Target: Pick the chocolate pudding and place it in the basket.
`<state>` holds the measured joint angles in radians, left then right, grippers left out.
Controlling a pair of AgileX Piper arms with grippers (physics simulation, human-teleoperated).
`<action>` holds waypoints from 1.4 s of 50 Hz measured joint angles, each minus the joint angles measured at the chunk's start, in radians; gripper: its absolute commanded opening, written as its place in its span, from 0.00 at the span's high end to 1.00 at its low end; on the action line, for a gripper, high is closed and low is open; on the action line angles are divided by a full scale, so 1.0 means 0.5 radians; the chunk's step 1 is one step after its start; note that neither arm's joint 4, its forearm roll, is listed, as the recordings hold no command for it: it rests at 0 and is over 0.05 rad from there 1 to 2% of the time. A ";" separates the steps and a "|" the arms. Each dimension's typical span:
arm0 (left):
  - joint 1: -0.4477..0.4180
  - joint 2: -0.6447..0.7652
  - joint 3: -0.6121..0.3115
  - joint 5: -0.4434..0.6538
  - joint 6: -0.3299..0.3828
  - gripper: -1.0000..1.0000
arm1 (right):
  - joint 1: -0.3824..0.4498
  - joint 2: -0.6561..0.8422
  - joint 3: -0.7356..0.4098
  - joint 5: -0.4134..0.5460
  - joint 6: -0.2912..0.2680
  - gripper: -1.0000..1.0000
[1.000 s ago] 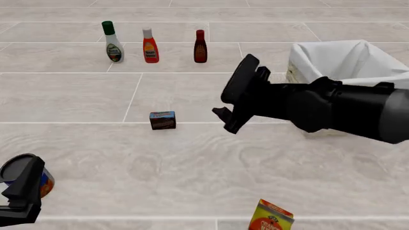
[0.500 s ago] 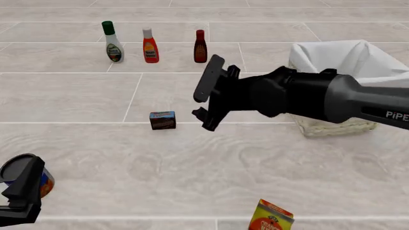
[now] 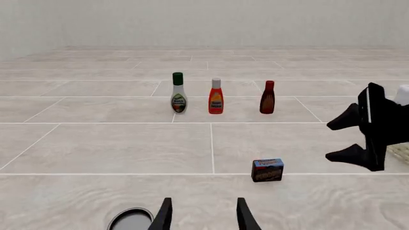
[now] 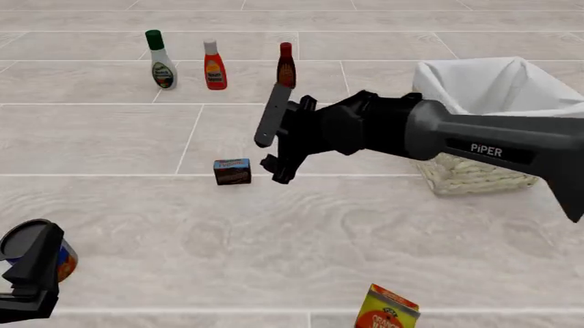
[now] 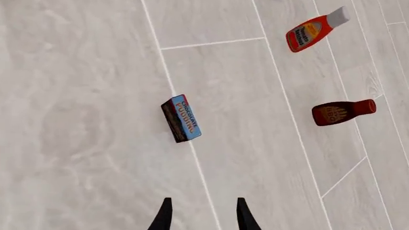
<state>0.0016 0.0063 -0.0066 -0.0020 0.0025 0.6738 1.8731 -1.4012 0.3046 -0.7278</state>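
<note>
The chocolate pudding [image 4: 232, 171] is a small dark brown box with a blue top, lying on the tiled surface left of centre. It also shows in the left wrist view [image 3: 267, 170] and the right wrist view [image 5: 181, 118]. The basket [image 4: 474, 179], wicker with a white cloth lining, stands at the right. My right gripper [image 4: 268, 137] is open and empty, hovering just right of the pudding and a little above it, apart from it. It shows in the left wrist view [image 3: 342, 139] and its own view [image 5: 201, 211]. My left gripper [image 4: 32, 273] is open and empty at the near left [image 3: 203, 213].
Three bottles stand in a row at the back: a green-capped one [image 4: 161, 60], an orange one [image 4: 215, 65] and a dark red one [image 4: 286, 66]. A blue-orange can [image 4: 18, 239] sits under my left gripper. An orange carton [image 4: 388, 309] stands at the near edge.
My right arm has swung left from in front of the basket, bringing its gripper close to the pudding. The left arm and the pudding have not moved.
</note>
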 measured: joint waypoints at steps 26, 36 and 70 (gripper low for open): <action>0.000 -0.003 -0.001 0.004 0.000 0.00 | -0.011 0.239 -0.296 0.119 -0.095 0.00; 0.000 -0.002 0.001 0.002 0.000 0.00 | -0.022 0.338 -0.427 0.156 -0.120 0.00; 0.000 -0.001 0.005 -0.004 0.000 0.00 | 0.017 0.592 -0.723 0.266 -0.157 0.00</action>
<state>0.0015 0.0061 -0.0040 -0.0040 0.0027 0.6823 2.1691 -1.7629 0.4377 -0.8065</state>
